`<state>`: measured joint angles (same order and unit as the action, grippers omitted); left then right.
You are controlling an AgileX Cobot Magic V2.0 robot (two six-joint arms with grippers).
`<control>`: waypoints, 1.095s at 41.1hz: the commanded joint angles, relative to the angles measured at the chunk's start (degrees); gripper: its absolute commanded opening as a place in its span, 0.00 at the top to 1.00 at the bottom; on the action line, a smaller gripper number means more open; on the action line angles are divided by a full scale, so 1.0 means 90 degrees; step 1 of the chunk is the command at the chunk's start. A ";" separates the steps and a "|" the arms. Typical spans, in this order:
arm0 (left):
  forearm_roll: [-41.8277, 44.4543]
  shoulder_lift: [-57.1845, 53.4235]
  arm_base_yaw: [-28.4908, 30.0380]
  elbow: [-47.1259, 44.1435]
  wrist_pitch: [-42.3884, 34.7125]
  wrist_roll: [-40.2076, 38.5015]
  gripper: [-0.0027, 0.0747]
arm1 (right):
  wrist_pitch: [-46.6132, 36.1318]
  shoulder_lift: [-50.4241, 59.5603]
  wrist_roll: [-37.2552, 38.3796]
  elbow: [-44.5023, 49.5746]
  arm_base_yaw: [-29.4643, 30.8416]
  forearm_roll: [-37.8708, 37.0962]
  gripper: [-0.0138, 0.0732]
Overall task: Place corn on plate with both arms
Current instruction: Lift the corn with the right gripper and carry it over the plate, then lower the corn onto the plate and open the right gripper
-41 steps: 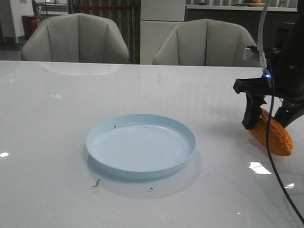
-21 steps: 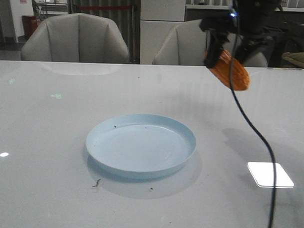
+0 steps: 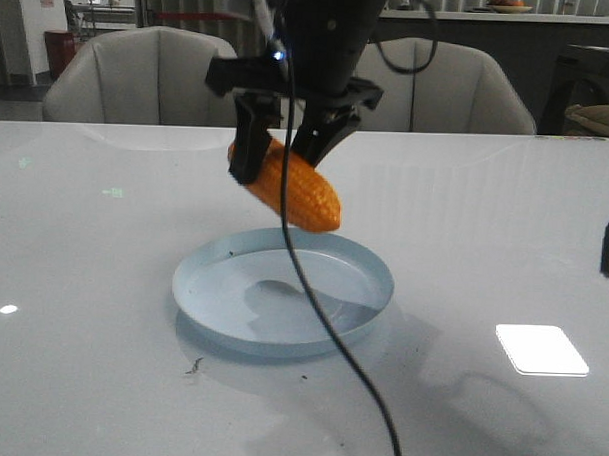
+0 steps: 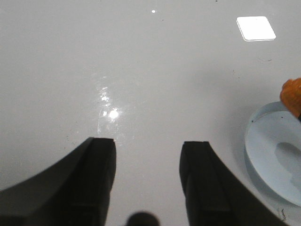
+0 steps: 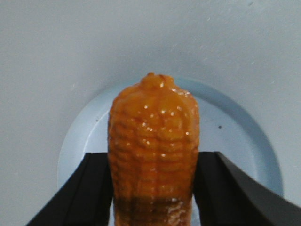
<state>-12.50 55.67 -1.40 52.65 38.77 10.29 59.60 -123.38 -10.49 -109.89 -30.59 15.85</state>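
My right gripper [image 3: 284, 152] is shut on the glossy orange corn [image 3: 288, 187] and holds it tilted in the air above the far half of the pale blue plate [image 3: 368, 265]. In the right wrist view the corn [image 5: 153, 136] sits between the two black fingers, with the plate [image 5: 235, 127] right below it. My left gripper [image 4: 146, 157] is open and empty over bare table. The plate's edge [image 4: 263, 141] and the corn's tip [image 4: 291, 94] show at the side of the left wrist view. The left gripper is out of the front view.
The plate sits mid-table on a glossy white tabletop [image 3: 103, 261]. A black cable [image 3: 321, 319] hangs from the right arm across the plate. Two beige chairs [image 3: 155, 78] stand behind the table's far edge. A bright light reflection [image 3: 540, 348] lies on the right.
My right gripper has lifted the corn from the table at the right and carried it left, to above the plate.
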 commanded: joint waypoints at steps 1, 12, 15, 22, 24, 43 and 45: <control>-0.0115 -0.0093 0.0013 0.0175 -0.0378 -0.0051 0.47 | 0.0085 0.0099 -0.0084 -0.0214 -0.0077 0.0018 0.52; -0.0115 -0.0093 0.0013 0.0175 -0.0254 -0.0051 0.47 | 0.0306 -0.0343 -0.0084 -0.0214 -0.0089 -0.0073 0.50; -0.0115 -0.0093 0.0013 0.0175 -0.0254 -0.0051 0.47 | 0.0299 -0.0343 -0.0107 -0.0214 -0.0089 -0.0079 0.43; -0.0115 -0.0093 0.0013 0.0175 -0.0254 -0.0051 0.47 | 0.0415 -0.0343 -0.0147 -0.0214 -0.0089 -0.0085 0.24; -0.0115 -0.0093 0.0013 0.0175 -0.0254 -0.0051 0.47 | 0.0469 -0.0343 -0.0147 -0.0269 -0.0089 -0.0085 0.23; -0.0115 -0.0093 0.0013 0.0175 -0.0254 -0.0051 0.47 | 0.1581 -0.0221 0.0234 -0.2464 0.0356 -0.0082 0.23; -0.0115 -0.0093 0.0013 0.0175 -0.0254 -0.0051 0.47 | 0.1781 -0.0104 0.0311 -0.2753 0.0530 -0.0076 0.23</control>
<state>-12.50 55.67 -1.40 52.65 39.95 10.29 70.46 -130.04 -9.12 -129.02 -28.45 14.49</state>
